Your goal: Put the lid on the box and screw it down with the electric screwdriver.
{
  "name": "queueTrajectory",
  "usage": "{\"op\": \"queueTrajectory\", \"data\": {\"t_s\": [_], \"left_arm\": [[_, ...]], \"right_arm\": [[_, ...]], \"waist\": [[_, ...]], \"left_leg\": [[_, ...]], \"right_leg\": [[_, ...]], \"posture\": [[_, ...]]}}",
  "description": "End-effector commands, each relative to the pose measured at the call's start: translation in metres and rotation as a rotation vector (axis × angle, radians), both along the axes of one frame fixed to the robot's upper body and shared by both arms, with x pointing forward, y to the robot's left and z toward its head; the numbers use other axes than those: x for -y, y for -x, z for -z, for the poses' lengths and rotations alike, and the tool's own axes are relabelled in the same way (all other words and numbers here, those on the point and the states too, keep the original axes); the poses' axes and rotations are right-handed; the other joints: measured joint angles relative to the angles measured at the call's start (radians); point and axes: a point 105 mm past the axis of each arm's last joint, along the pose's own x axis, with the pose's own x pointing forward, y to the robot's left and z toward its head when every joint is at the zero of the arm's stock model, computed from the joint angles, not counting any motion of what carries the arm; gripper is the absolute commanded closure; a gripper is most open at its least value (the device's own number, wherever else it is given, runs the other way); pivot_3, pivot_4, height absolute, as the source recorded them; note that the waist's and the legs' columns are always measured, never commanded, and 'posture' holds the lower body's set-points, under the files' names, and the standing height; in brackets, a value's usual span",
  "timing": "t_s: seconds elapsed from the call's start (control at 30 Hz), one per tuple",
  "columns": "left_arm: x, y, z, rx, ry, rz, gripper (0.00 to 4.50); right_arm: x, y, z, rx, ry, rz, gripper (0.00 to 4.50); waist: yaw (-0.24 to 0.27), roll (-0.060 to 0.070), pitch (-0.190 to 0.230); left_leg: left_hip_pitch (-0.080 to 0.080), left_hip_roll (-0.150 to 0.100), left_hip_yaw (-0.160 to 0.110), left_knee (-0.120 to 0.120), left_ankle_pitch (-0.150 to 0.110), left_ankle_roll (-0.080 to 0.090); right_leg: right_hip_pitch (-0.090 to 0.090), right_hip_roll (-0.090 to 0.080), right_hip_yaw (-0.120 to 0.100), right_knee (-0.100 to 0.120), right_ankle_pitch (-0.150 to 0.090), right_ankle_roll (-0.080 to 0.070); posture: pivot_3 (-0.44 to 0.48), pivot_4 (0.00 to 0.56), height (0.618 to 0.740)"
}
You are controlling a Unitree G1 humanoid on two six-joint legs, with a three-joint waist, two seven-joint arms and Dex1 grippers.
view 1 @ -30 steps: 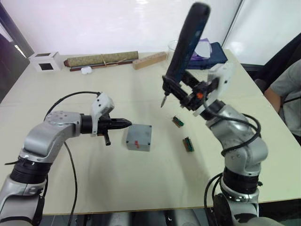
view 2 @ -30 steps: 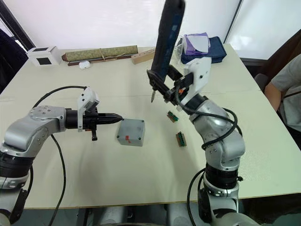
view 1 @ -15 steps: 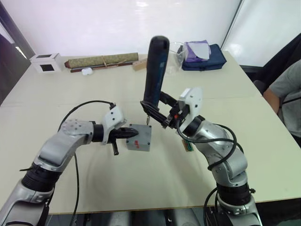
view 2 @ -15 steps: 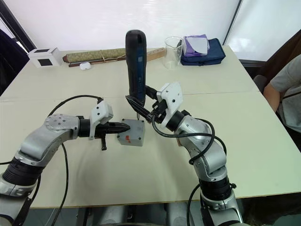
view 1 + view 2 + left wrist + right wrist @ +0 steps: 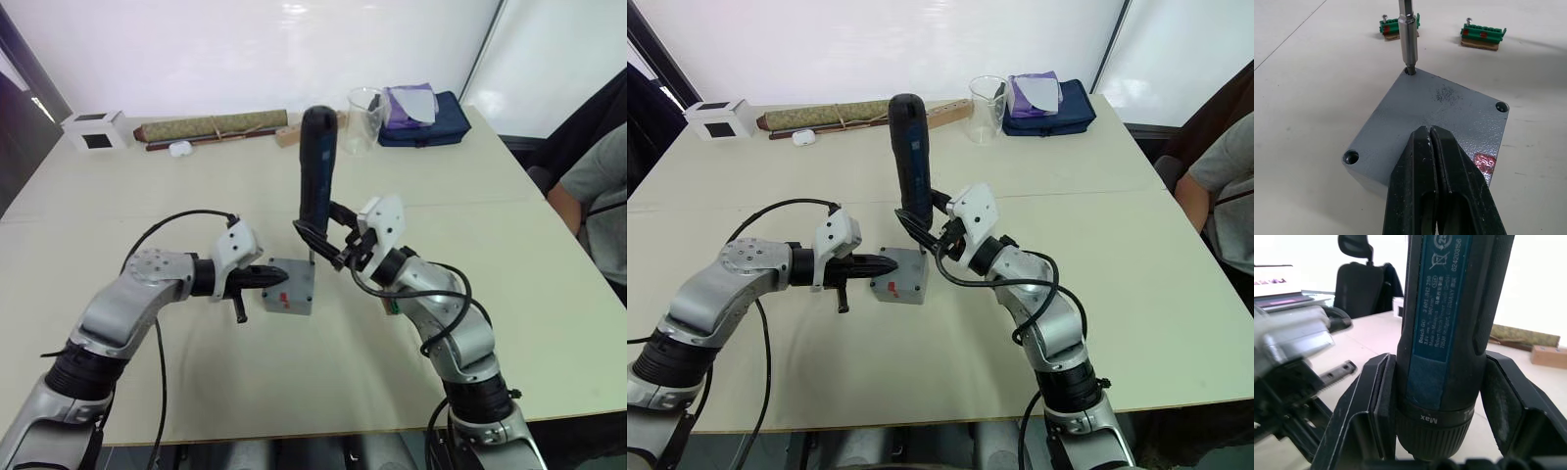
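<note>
Lid (image 5: 1442, 115): sits flat on the box (image 5: 290, 299), near the middle of the tabletop (image 5: 294, 392); red mark midway along one edge.
Electric screwdriver (image 5: 315, 186): stands almost straight up; thin bit down in one corner hole of the lid.
Right tool (image 5: 1440, 431): clenched around the fat black and blue body of the electric screwdriver, low down near the collar.
Left tool (image 5: 1435, 161): fingers pressed tight together, nothing between them; tip rests on the lid's top near the middle, looks like holding it steady.
Screw holes: three corners in the left wrist view, one with the bit in it, two look dark and empty; cannot tell about the fourth corner.
Green screw holders (image 5: 1399, 28): two on the tabletop, just beyond the box.
Could go wrong: bit may slip out of the hole if the screwdriver leans.
Could go wrong: box may spin or slide when the bit turns, if the left tool presses too softly.
Could go wrong: lid may shift off the corner posts, so other holes no longer line up.
</note>
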Motion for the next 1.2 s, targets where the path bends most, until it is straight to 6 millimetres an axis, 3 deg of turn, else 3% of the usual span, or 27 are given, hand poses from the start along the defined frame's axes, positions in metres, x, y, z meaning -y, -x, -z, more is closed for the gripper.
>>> {"op": "queueTrajectory", "data": {"t_s": [0.03, 0.2, 0.37, 0.43, 0.5, 0.63, 1.2], "left_arm": [[-0.006, 0.001, 0.014, -0.053, -0.032, -0.022, 4.5], [-0.006, 0.001, 0.014, -0.054, -0.031, -0.022, 4.5], [-0.006, 0.008, 0.02, -0.071, -0.051, -0.01, 4.5], [-0.007, 0.01, 0.024, -0.081, -0.056, -0.013, 4.5], [-0.007, 0.011, 0.025, -0.085, -0.058, -0.012, 4.5], [-0.005, 0.011, 0.025, -0.087, -0.055, -0.01, 4.5], [-0.007, 0.008, 0.027, -0.111, -0.033, -0.041, 4.5]], "right_arm": [[-0.001, 0.005, -0.006, 0.062, 0.002, -0.012, 2.39], [0.0, 0.004, 0.0, 0.06, 0.023, -0.008, 2.39], [0.004, 0.001, 0.026, -0.07, 0.054, 0.001, 2.39], [0.01, -0.002, 0.045, -0.169, 0.084, 0.023, 2.39], [0.011, -0.003, 0.051, -0.188, 0.11, 0.032, 2.39], [0.013, -0.007, 0.06, -0.208, 0.147, 0.058, 2.39], [0.013, -0.011, 0.08, -0.259, 0.234, 0.089, 2.39]], "waist": [[0.0, 0.0, 0.0], [-0.001, 0.0, 0.0], [-0.001, 0.0, -0.002], [-0.001, 0.0, -0.004], [-0.001, -0.001, -0.009], [-0.001, -0.003, -0.013], [0.0, -0.004, -0.029]], "left_leg": [[0.0, 0.0, 0.0, 0.0, 0.0, 0.0], [0.0, 0.0, 0.0, 0.0, 0.0, 0.0], [0.004, 0.0, 0.0, -0.001, 0.0, 0.0], [0.009, 0.0, 0.0, -0.002, 0.0, 0.0], [0.018, 0.0, 0.0, -0.004, -0.001, 0.001], [0.03, 0.001, 0.0, -0.006, -0.001, 0.002], [0.03, 0.001, 0.0, -0.006, -0.002, 0.002]], "right_leg": [[0.0, 0.0, 0.0, 0.0, 0.0, 0.0], [0.0, 0.0, 0.0, 0.0, 0.0, 0.0], [0.004, 0.0, 0.0, 0.0, 0.0, 0.0], [0.009, 0.0, 0.0, -0.001, 0.0, 0.0], [0.019, 0.0, 0.0, -0.005, -0.001, -0.001], [0.03, 0.0, 0.0, -0.007, -0.005, -0.005], [0.03, 0.0, 0.0, -0.007, -0.008, -0.006]], "posture": [[0.0, 0.15, 0.74], [0.0, 0.15, 0.74], [0.0, 0.15, 0.74], [0.0, 0.15, 0.74], [0.0, 0.15, 0.74], [0.0, 0.15, 0.74], [0.0, 0.15, 0.74]]}}
